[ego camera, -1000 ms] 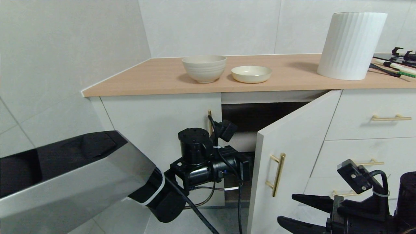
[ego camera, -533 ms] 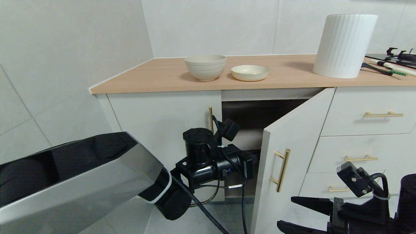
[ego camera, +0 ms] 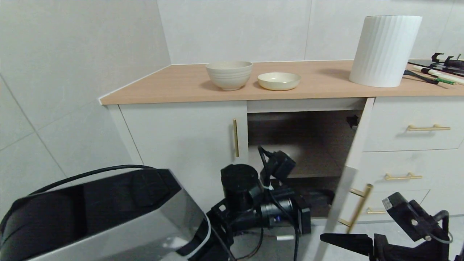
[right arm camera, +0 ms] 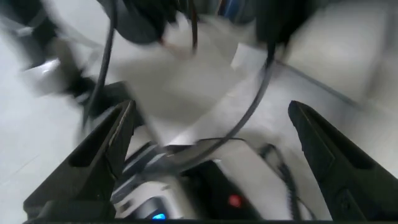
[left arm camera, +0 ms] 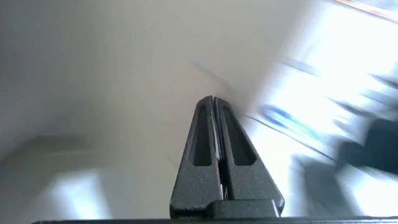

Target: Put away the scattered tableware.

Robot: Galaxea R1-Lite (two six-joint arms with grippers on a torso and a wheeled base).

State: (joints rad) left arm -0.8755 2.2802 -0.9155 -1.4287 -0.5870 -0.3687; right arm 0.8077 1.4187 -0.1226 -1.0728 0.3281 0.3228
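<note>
A cream ribbed bowl [ego camera: 229, 74] and a shallow cream dish [ego camera: 278, 80] stand side by side on the wooden counter [ego camera: 174, 87]. Below them the cabinet [ego camera: 301, 145] is open, its door [ego camera: 353, 163] swung wide so I see it almost edge-on. My left arm's wrist [ego camera: 261, 203] hangs low in front of the opening. In the left wrist view my left gripper [left arm camera: 213, 124] is almost shut. My right gripper [right arm camera: 211, 162] is open and empty, low to the right of the door, and one finger [ego camera: 344, 239] shows in the head view.
A tall white ribbed container [ego camera: 385, 50] stands on the counter's right part, with several utensils [ego camera: 435, 74] beyond it. Drawers with gold handles [ego camera: 427, 127] lie right of the open door. A tiled wall [ego camera: 72, 72] closes off the left side.
The cabinet door has swung much wider open. My left arm has moved right and lower, in front of the opening. My right gripper has sunk toward the picture's bottom edge.
</note>
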